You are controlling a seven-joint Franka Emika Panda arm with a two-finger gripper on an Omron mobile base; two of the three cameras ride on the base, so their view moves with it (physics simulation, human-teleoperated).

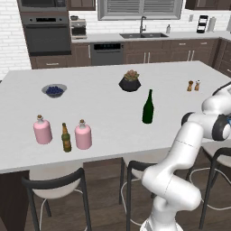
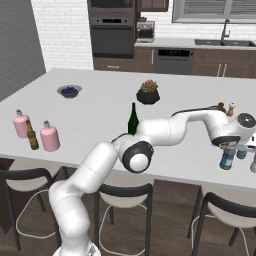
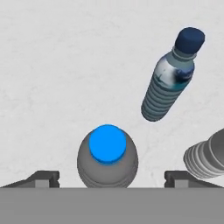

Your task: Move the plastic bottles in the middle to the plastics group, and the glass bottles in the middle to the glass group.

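Altogether three plastic bottles stand at the counter's right end; the gripper point(image 3: 112, 178) hangs above the bright-capped water bottle point(image 3: 107, 156), fingers apart. Two pink flasks point(image 1: 43, 129) flank a beer bottle point(image 1: 66, 138); one wine bottle point(image 1: 148, 107) stands mid-counter.

You see two pink round flasks point(image 1: 43, 130) point(image 1: 83, 135), a dark green wine bottle point(image 1: 148, 107), and a bright-blue-capped clear ribbed bottle point(image 3: 107, 157) on the white surface point(image 1: 103, 103).
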